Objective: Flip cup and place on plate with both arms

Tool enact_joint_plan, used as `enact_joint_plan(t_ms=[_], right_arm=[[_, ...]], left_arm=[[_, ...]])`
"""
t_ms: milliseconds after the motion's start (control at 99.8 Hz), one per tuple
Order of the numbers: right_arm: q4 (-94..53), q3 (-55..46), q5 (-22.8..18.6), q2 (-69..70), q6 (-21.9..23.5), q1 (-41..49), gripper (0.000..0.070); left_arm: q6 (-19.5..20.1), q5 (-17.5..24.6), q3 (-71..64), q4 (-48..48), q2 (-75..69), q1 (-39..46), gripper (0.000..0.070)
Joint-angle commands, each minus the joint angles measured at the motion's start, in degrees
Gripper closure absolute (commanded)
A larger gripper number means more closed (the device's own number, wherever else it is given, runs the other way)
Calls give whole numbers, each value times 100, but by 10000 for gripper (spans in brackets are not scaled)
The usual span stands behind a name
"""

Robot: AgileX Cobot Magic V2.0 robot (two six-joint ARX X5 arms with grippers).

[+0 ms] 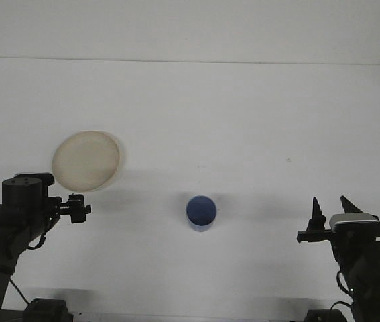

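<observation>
Reaching in from the lower left, the left gripper (78, 208) is hovering over the white table (243, 121), just below the tan plate (86, 161); whether its fingers are parted or closed cannot be told from this angle. Sitting near centre, the blue cup (202, 212) is standing alone, well apart from plate and both arms, nothing lying between them. Waiting at the lower right, the right gripper (329, 209) is pointing its two dark fingers (316, 208) upward, spread apart, gripping nothing.

Cup (202, 212) sits right of and nearer than plate (86, 161).
</observation>
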Motion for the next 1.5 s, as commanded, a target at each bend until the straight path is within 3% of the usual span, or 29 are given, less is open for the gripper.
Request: enact_joint_plan(t_ms=[0,271,692,992,1493], right_arm=[[55,55,-2,28,44,9,285],[52,55,-2,28,44,9,285],[55,55,-4,28,44,9,285],[50,55,-4,28,44,7,285],[52,55,-4,28,44,9,285]], left_arm=[[-39,33,162,-13,52,-4,192],[-42,229,887,-660,472,-319,195],[-575,229,2492,-822,2402,-2546,196],[-664,229,3399,-662,3943,-3727,196],[-533,229,3995,-682,5464,-4317,196]])
